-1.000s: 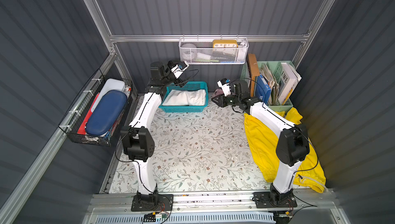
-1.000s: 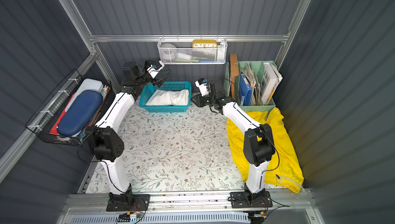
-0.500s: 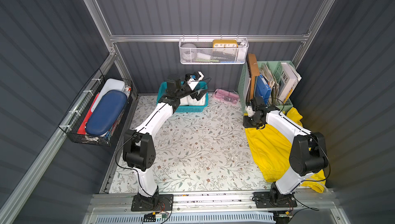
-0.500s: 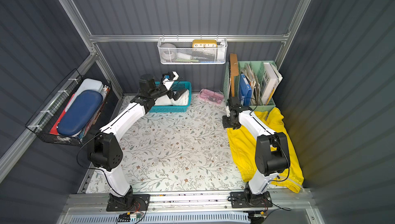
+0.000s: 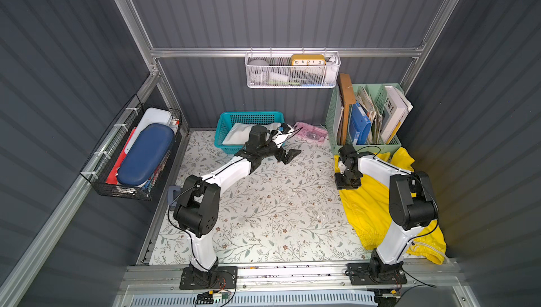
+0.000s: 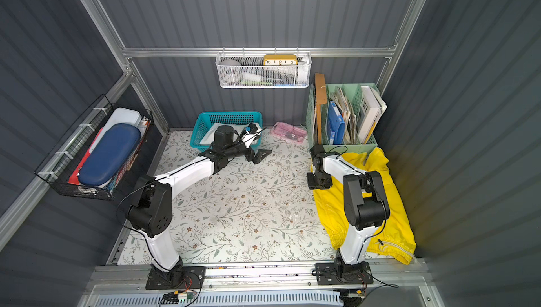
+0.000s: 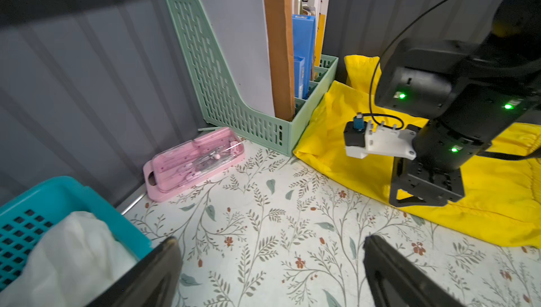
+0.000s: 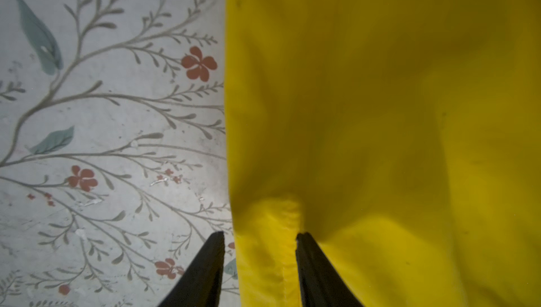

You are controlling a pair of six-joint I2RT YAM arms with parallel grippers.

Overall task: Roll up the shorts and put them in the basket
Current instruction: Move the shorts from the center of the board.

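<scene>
The shorts are one pair, and it does not look rolled yet. The yellow pair (image 5: 369,206) lies spread and a little wrinkled on the right side of the flowered table (image 5: 263,203), partly under the right arm, with its far corner against the green file holder (image 5: 369,145). A white cloth (image 5: 235,136) sits bunched in the teal basket (image 5: 248,114) at the back (if it is folded or rolled, I cannot tell). The right gripper (image 8: 260,236) points down at the inner edge of the yellow cloth. Its jaws stand partly apart, one finger over the table and one over the cloth, with the hem between them and nothing pinched. The left gripper (image 7: 270,239) is spread wide and empty, above the table just beside the basket. I judge the task to be at its beginning: the edge must first be taken, and all the rolling is left.
</scene>
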